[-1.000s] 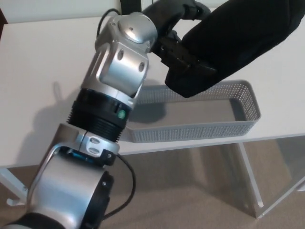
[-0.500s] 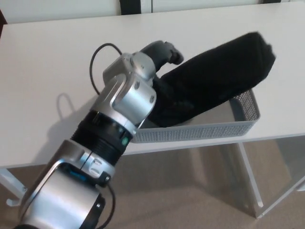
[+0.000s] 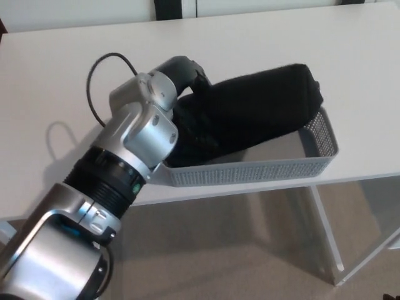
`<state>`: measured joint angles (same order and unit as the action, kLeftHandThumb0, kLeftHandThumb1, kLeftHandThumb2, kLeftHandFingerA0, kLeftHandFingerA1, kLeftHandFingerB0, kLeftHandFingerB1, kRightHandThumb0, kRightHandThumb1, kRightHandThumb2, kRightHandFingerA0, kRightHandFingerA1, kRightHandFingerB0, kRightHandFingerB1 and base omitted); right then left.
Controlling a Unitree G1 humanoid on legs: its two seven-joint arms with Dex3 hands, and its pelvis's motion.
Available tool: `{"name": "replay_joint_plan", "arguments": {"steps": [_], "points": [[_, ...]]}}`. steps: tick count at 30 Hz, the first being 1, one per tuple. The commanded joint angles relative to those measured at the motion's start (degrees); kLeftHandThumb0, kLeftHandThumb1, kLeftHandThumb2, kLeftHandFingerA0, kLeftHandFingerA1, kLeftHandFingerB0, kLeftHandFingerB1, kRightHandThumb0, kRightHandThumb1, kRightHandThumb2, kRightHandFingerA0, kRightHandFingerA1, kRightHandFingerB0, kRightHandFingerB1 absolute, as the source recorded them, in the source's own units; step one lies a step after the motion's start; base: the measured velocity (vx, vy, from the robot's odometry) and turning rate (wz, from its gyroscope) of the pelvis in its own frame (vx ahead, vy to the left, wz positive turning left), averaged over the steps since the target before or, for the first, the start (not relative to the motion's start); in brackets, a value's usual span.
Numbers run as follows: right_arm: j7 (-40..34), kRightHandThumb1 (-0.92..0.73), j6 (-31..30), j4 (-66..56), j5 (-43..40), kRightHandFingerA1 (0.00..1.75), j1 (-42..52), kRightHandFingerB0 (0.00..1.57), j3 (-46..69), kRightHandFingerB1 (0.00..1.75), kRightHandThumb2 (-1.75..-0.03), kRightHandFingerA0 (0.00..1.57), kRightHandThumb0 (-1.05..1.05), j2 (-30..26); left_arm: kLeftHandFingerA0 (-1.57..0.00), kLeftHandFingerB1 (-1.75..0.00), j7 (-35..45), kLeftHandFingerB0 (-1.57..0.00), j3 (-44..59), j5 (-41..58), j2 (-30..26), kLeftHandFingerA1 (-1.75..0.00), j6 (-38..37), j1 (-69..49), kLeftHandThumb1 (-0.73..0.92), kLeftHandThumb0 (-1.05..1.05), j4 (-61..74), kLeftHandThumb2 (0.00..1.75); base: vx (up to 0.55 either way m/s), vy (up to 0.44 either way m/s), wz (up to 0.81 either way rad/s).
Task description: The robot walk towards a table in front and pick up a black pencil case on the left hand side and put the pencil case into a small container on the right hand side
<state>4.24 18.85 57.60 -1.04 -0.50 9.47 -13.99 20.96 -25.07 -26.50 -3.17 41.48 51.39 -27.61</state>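
The black pencil case (image 3: 262, 106) lies slanted in the grey mesh container (image 3: 250, 170) near the table's front edge. Its right end rests up against the container's far right rim. My left hand (image 3: 189, 122) reaches in from the lower left and is shut on the case's left end, down inside the container's left part. The black fingers blend into the black fabric. The tip of my right hand just shows at the bottom right corner.
The white table (image 3: 62, 75) stretches to the left and behind the container. A black cable (image 3: 100, 65) loops off my left wrist above the tabletop. A white table leg (image 3: 326, 231) and beige carpet (image 3: 237, 256) lie below the front edge.
My left hand has come down and to the left with the pencil case, lowering it from above the container into it. The case now rests on the container.
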Motion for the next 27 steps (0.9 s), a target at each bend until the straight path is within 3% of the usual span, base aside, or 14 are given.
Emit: {"name": "replay_joint_plan", "arguments": {"steps": [1, 12, 24, 27], "points": [[-0.6, -0.51, -0.9, -0.1, 0.0, 0.43, -0.5, 0.31, 0.4, 0.34, -0.55, 0.49, -0.36, -1.0, 0.00, 0.00, 1.8, 0.00, 0.2, 0.2, -3.9, 0.00, -3.8, 0.3, 0.52, -0.93, 3.9, 0.95, 0.00, 0.000, 0.00], [-0.7, -0.52, -1.3, -0.6, 0.8, 0.43, -0.6, 0.31, 0.0, 0.34, -0.56, 0.49, -0.37, -1.7, 0.00, 0.00, 9.9, 0.00, 0.5, 3.3, -5.9, -0.01, -1.4, 5.3, 0.54, -0.92, 7.8, 0.90, 0.00, 0.000, 0.00], [-0.4, -0.51, -1.8, 0.1, 0.4, 0.41, -1.6, 0.30, 0.3, 0.34, -0.55, 0.48, -0.35, -1.9, 0.00, 0.00, 11.7, 0.00, 1.2, 4.4, -5.8, 0.00, -1.6, 8.2, 0.55, -0.93, 6.0, 0.91, 0.00, 0.000, 0.00], [-0.7, -0.51, -1.6, -0.4, 0.2, 0.42, -1.6, 0.30, 0.4, 0.34, -0.55, 0.49, -0.35, -1.2, 0.00, 0.00, 13.1, 0.00, 2.9, 5.1, -8.3, -0.01, -2.6, 8.5, 0.56, -0.95, 9.0, 0.93, 0.00, 0.000, 0.00]]}}
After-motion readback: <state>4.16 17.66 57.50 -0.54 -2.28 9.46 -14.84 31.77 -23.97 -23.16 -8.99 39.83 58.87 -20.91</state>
